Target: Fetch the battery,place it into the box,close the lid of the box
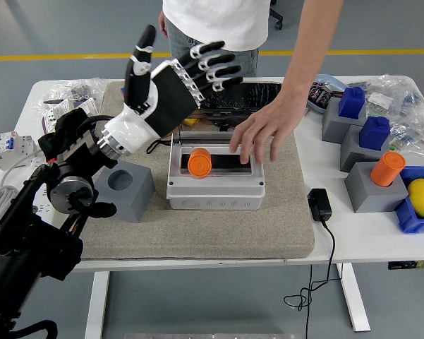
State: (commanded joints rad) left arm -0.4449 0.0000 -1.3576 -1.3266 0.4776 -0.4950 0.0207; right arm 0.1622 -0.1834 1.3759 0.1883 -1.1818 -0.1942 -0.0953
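One orange cylindrical battery (199, 163) lies inside the open light-grey plastic box (216, 188) at the centre of the frame, on the beige felt mat (197, 233). Raised above the box's upper left, the robot's left hand (175, 79) has its white-and-black fingers (213, 68) spread, grasping nothing. From the top of the frame a person's hand (259, 132) reaches down, fingertips resting on the box's right part. Left of the box stands a grey block (125, 191) with a round hole.
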